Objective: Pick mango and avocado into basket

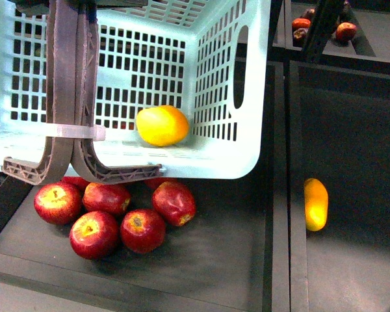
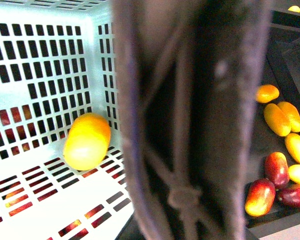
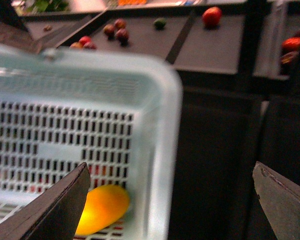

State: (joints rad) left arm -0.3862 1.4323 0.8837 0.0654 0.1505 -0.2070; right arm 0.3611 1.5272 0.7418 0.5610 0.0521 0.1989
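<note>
While the mango [image 1: 162, 125] is already lying on the floor of the basket [image 1: 221, 84], near its right wall in the upper middle of the front view, the avocado is not showing clearly anywhere. A small dark green fruit [image 3: 160, 22] sitting on the far desk [image 3: 215, 45], at the top of the right wrist view, is possibly it, but it is too small to tell. The right end effector [image 3: 171, 165] is hanging released and empty, its fingers spreading wide at that view's lower corners. The left end effector is hiding behind the blurred brown handles [image 2: 190, 120] filling the left wrist view, so I cannot tell whether it is clenching. An avocado is likely handling as a firm, fairly heavy fruit with smooth, slippery skin that bruises under hard pressure. I am therefore judging a gentle hold across its widest part, clear of the tapering end, as safest.
</note>
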